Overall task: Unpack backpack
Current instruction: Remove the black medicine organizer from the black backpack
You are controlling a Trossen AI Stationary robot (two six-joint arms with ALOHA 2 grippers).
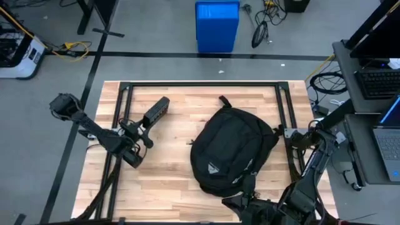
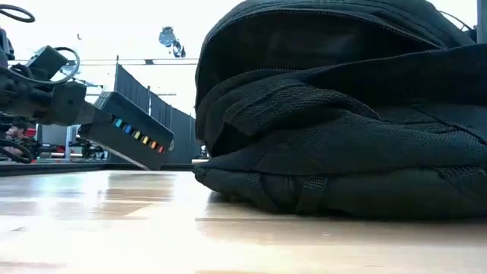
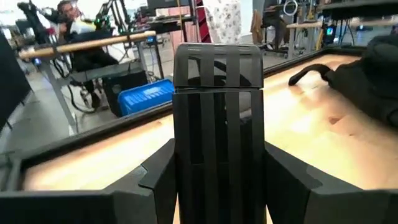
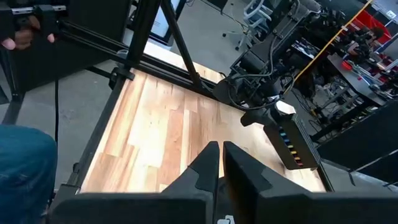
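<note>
The backpack lies flat on the wooden table, right of the table's middle, with its white triangular logo patch facing up near the front end and its carry loop pointing toward the far edge. In the low view the backpack fills most of the frame, its black mesh fabric bulging and its base resting on the tabletop.

The left gripper is over the left half of the table, well apart from the backpack, and its fingers are clamped on a black box-shaped object, which angles away toward the far edge. In the low view the object is held off the table, tilted, with a row of coloured patches showing along its side. The left wrist view shows the object standing between that arm's two dark fingers, with the backpack's strap beyond on the wood.

The right gripper waits near the table's front edge, just beside the backpack; in the right wrist view its fingers are pressed together with nothing between them

A blue bin stands on the floor beyond the table
</note>
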